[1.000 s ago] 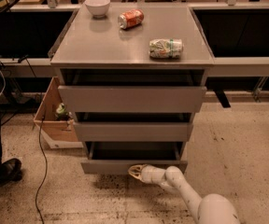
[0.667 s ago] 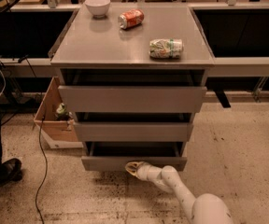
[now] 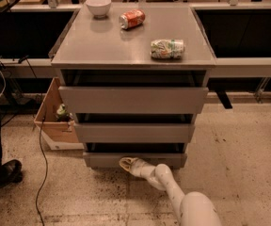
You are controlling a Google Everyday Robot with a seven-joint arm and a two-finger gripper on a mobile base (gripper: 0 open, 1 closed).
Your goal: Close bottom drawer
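The bottom drawer (image 3: 168, 160) is the shortest grey front, lowest on the grey cabinet (image 3: 131, 46). It stands slightly out, with a dark gap above its front. My gripper (image 3: 127, 164) is low near the floor, its tip against the lower middle of that drawer front. My white arm (image 3: 173, 192) runs back to the lower right. The medium-height front (image 3: 134, 132) and the tallest front (image 3: 133, 100) sit above it.
On the cabinet top lie a white bowl (image 3: 98, 6), an orange can (image 3: 132, 19) and a crushed green can (image 3: 167, 49). A cardboard box (image 3: 53, 121) and a black cable (image 3: 40, 159) are on the floor at left. A person's shoe (image 3: 6, 172) is at far left.
My gripper has moved left and forward against the bottom drawer front, and the drawer has gone further into the cabinet.
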